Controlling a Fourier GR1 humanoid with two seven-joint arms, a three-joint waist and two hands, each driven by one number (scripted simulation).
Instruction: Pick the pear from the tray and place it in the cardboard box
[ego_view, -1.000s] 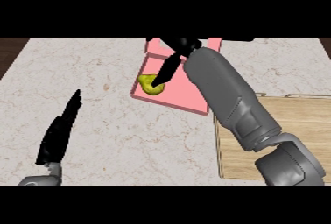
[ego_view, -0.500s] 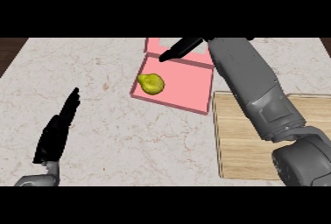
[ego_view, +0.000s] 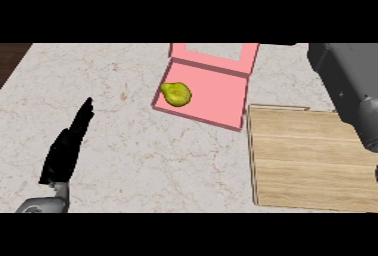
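Surface: pale marbled tabletop (ego_view: 133, 150), seen steeply from above. Head view, the only view available. A pink box (ego_view: 218, 97) with its flap open at the far side sits at upper centre; it is taken to be the task's cardboard box. A wooden tray (ego_view: 310, 160) lies just beside the box, off its near right corner, and nothing shows on it. The pear (ego_view: 176, 93), yellow-green, lies inside the pink box against its left wall, and nothing is touching it. The left robot hand (ego_view: 66, 150) shows at lower left, well apart from box and tray, fingers straight and together, holding nothing; read as resting. The right forearm (ego_view: 351, 85) comes in along the right edge above the tray, but the right robot hand itself is out of the picture, so its state cannot be told. Judgement on progress: pick and place both look done, as the pear is off the tray and in the box. What looks left is, at most, bringing the right arm back clear of the work area.
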